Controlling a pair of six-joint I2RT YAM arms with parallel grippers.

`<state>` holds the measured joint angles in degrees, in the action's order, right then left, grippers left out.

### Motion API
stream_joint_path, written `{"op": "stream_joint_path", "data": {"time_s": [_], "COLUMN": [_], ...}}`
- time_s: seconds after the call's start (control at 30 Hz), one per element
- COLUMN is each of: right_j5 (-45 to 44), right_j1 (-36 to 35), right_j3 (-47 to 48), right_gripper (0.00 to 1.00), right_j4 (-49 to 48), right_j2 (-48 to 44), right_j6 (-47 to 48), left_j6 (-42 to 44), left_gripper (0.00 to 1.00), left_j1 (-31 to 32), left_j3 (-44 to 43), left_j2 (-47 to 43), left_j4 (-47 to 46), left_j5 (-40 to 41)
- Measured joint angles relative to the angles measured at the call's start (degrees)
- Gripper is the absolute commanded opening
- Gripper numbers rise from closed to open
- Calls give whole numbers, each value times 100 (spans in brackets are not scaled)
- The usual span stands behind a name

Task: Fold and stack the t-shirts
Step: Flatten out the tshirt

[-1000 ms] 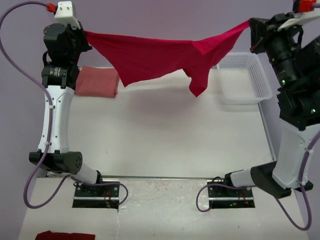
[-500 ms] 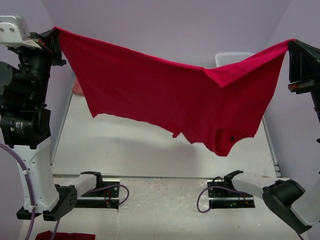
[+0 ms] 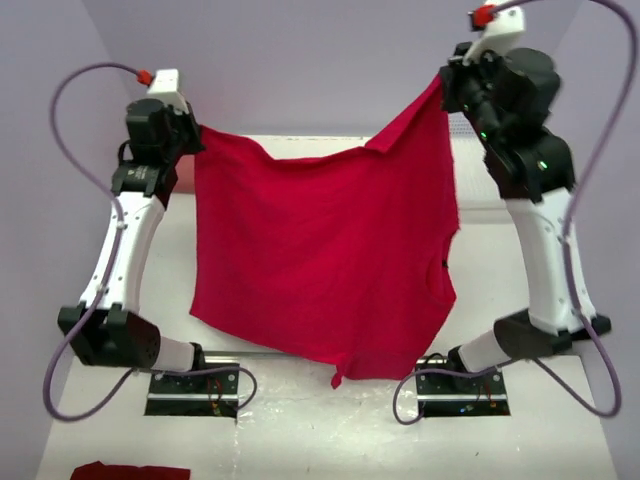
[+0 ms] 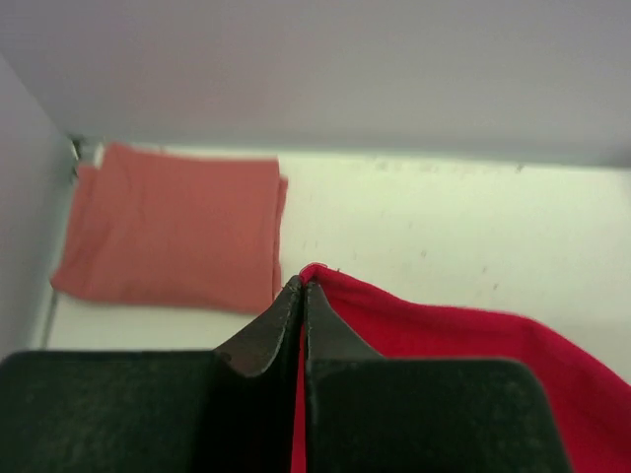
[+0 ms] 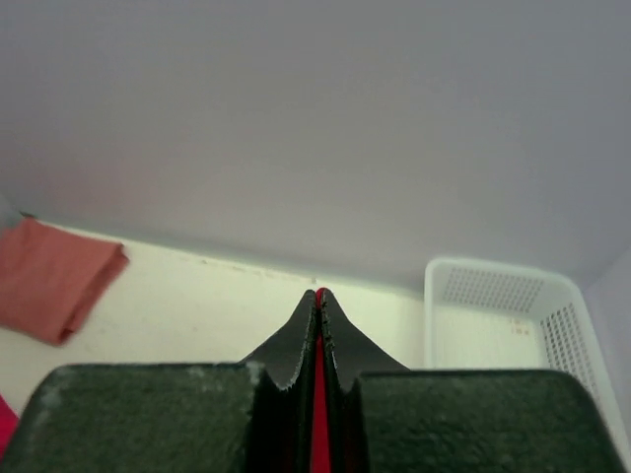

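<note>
Nearest in the overhead view, a dark red cloth scrap [image 3: 130, 470] lies at 7 o'clock on the near edge of the table [image 3: 320, 430], in front of the two arm bases. Neither wrist camera shows it.

Above the bases hangs the bright red t-shirt [image 3: 320, 260], spread as a broad sheet in mid-air at the centre of the frame. Its lowest tip dangles between the bases.

The left gripper [image 3: 195, 140], at 10 o'clock, pinches the shirt's upper left corner. The right gripper [image 3: 445, 85], at 1 o'clock and higher, pinches the upper right corner, so the top edge slopes up to the right.

The wrist cameras settle the grips. The left gripper [image 4: 301, 286] has its jaws pressed together on a red fold of cloth. The right gripper [image 5: 319, 294] is clamped just as tight, with a thin red line of fabric between its fingers.

Farther back are things the hanging shirt and the arms partly hide from the overhead camera. The salmon t-shirt [image 4: 173, 227] lies folded flat on the table's far left, at 10 o'clock in the left wrist view. It shows again at 9 o'clock [image 5: 54, 276] in the right wrist view. A white lattice basket [image 5: 498, 268] sits at 3 o'clock there, against the far wall.
</note>
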<state>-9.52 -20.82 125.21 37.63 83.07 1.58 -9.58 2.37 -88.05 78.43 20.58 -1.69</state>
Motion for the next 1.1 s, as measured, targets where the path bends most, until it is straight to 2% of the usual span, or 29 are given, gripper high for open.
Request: {"op": "stream_joint_path", "data": {"time_s": [0.1, 0.2, 0.27, 0.4, 0.5, 0.67, 0.93, 1.1], "right_j5": [-7, -31, -44, -33, -26, -103, -474, -610], "right_j1": [247, 400, 437, 435, 428, 258, -905, -1145], "right_j3": [-20, -9, 138, 970, 1314, 1250, 973, 975], "right_gripper": [0, 0, 0, 0, 0, 0, 0, 0], "right_j4": [57, 175, 310, 507, 389, 411, 516, 505], "right_j2": [981, 1351, 1486, 1517, 1257, 518, -752, -1200], "right_j6": [15, 63, 103, 116, 131, 210, 389, 396], "left_j6": [-81, -127, -140, -138, -138, -140, -188, -210], "left_gripper": [0, 0, 0, 0, 0, 0, 0, 0], "left_j1": [0, 0, 0, 7, 11, 57, 105, 107], "left_j3": [516, 728, 656, -55, -514, -678, -678, -887], "left_j2": [555, 778, 780, 776, 658, 111, -1123, -1467], "left_j4": [-79, -118, -160, -168, -262, -208, -7, 50], "left_j5": [48, 59, 52, -2, -39, -142, -415, -540]}}
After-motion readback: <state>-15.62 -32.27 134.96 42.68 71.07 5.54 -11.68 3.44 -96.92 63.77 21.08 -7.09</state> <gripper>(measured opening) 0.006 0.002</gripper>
